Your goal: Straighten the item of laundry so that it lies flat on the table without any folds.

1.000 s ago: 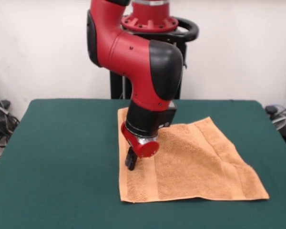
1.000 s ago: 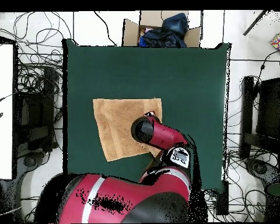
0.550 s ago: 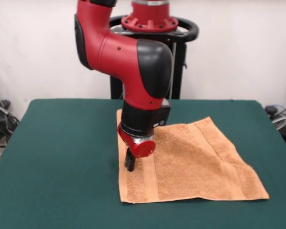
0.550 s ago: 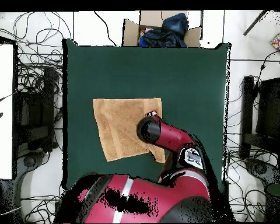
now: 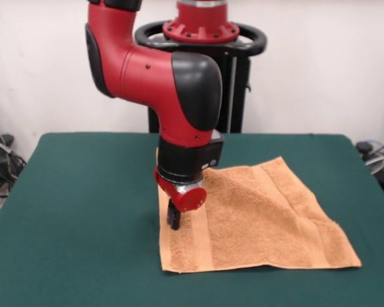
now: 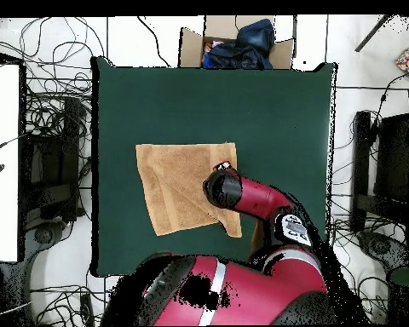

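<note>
Nearest the camera in the front view, at the lower middle of the frame, the towel (image 5: 256,220) lies spread on the green table (image 5: 77,211). Its near hem runs along the bottom of the frame from a corner at lower centre to a corner at lower right. A woven band runs up its left side and another along its right side. A soft ridge crosses the cloth diagonally from the middle toward the lower right, so it is not quite flat there.

Just behind the near left corner, the gripper (image 5: 173,221) points down at the left band, its dark tip at or just above the cloth; I cannot tell whether the tips are spread or pressed together, or whether they touch the towel. Above it rises the red and black arm (image 5: 179,96), filling the upper centre.

In the overhead view the towel (image 6: 178,192) sits left of the table's centre (image 6: 276,111), with the arm's wrist covering its right edge (image 6: 229,189). Beyond the table's top edge stands a cardboard box (image 6: 233,44) holding dark cloth.
</note>
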`<state>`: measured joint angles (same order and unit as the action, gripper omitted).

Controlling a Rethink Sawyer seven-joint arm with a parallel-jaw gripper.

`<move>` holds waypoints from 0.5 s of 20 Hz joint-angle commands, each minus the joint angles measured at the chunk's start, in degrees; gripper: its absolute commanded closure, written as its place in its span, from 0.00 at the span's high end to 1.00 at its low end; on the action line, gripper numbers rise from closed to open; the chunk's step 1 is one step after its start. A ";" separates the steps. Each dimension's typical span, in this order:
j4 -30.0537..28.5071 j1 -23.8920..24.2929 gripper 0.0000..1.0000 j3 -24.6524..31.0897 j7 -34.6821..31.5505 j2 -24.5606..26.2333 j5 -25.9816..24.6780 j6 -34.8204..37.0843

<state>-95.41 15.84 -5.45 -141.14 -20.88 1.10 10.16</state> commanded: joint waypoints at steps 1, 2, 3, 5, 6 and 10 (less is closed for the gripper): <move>7.42 1.74 0.00 9.11 3.97 8.13 -2.74 3.33; 7.92 2.11 0.00 9.21 4.10 7.97 -2.91 4.09; 8.40 2.26 0.00 9.06 4.39 7.78 -3.20 4.75; 9.17 2.69 0.00 9.01 4.76 7.39 -3.92 5.77; 9.26 2.61 0.00 8.78 4.41 7.13 -4.16 5.97; 9.34 2.92 0.00 8.80 3.40 6.41 -4.81 7.15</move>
<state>-92.33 17.96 -3.32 -141.14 -20.81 -1.44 17.29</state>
